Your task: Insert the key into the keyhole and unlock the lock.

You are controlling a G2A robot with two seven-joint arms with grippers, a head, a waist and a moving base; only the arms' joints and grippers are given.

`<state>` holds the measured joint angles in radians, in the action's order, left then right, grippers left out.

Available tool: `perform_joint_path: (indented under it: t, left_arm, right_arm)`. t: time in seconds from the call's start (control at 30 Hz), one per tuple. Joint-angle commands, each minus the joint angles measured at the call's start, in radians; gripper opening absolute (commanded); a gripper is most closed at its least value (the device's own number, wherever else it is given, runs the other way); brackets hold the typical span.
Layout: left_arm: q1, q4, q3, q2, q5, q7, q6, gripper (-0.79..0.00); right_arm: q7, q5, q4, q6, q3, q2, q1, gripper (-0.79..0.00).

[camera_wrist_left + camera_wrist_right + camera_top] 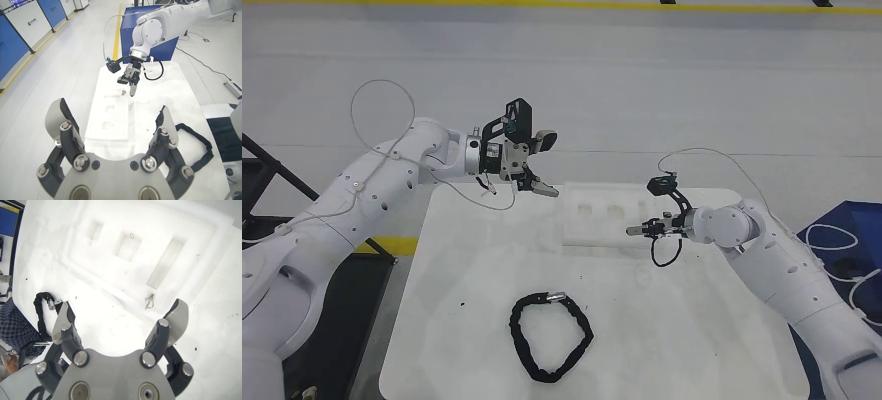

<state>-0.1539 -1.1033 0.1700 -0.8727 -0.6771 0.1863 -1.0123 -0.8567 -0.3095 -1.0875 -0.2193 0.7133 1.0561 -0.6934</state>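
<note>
The left arm stretches out with its wrist bent, holding the left tool [112, 104] above the left end of the foam tray [587, 235], fingers spread wide and holding nothing. The right arm bends at the elbow and angles the right tool [121, 302] down over the tray's right end, also wide apart and holding nothing. The key [149, 301] is small and silver with a thin wire ring; it stands upright in the tray's near rim, just beside the end of the long slot, 1 of 3 recesses in the tray. It sits close ahead of 1 fingertip of the right tool, not touching it. The lock [518, 325], a black sleeved chain loop closed by a silver cylinder, lies on the white desk [462, 300] nearer the robot than the tray, well apart from both tools.
</note>
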Motion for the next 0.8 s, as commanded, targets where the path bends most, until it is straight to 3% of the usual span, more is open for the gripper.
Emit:
perform_joint_path:
  t: [0.0,0.33,0.77]
  left_arm:
    - [0.0,0.0,0.0,0.0,0.0,0.0,0.0,0.0]
    - [0.0,0.0,0.0,0.0,0.0,0.0,0.0,0.0]
    - [0.0,0.0,0.0,0.0,0.0,0.0,0.0,0.0]
  right_arm:
    - [0.0,0.0,0.0,0.0,0.0,0.0,0.0,0.0]
    - [0.0,0.0,0.0,0.0,0.0,0.0,0.0,0.0]
    - [-0.051,-0.144,-0.012,0.121,-0.016,0.01,0.004,0.0]
